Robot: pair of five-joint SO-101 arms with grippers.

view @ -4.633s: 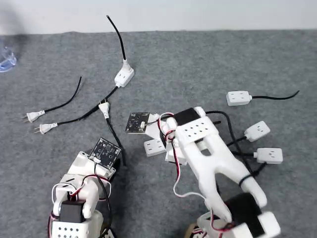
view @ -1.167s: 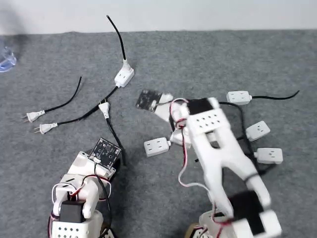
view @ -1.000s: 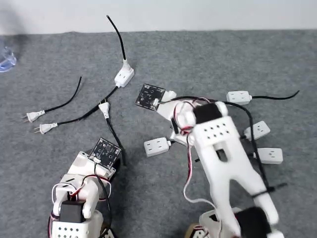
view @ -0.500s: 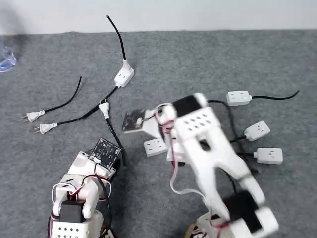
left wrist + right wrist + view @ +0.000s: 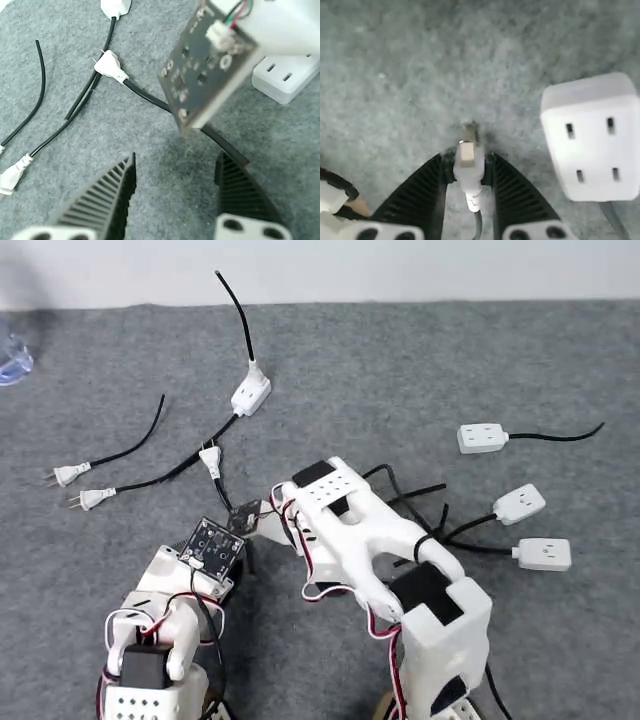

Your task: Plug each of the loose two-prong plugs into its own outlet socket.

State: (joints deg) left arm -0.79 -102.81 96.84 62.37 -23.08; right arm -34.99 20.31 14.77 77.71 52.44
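My right gripper (image 5: 467, 159) is shut on a white two-prong plug (image 5: 468, 167), whose prongs point at the grey carpet. A white outlet socket (image 5: 592, 142) lies flat just beside it, apart from the prongs. In the high view the right arm (image 5: 345, 515) stretches low across the middle and covers that socket. My left gripper (image 5: 176, 160) is open over bare carpet, close to the right arm's camera board (image 5: 210, 60) and the same socket (image 5: 287, 80). Another white plug (image 5: 111, 66) on a black cord lies farther out. Two more loose plugs (image 5: 78, 488) lie at the left.
Three free white sockets (image 5: 480, 437) (image 5: 520, 503) (image 5: 545, 553) lie at the right, two with black cords running toward the right arm. A socket (image 5: 250, 392) with a cord in it lies at the back. The left arm (image 5: 165, 630) sits at the front left.
The right arm shifted a little to the left and front, then dropped low over the central socket, hiding it in the high view. The left arm has kept still.
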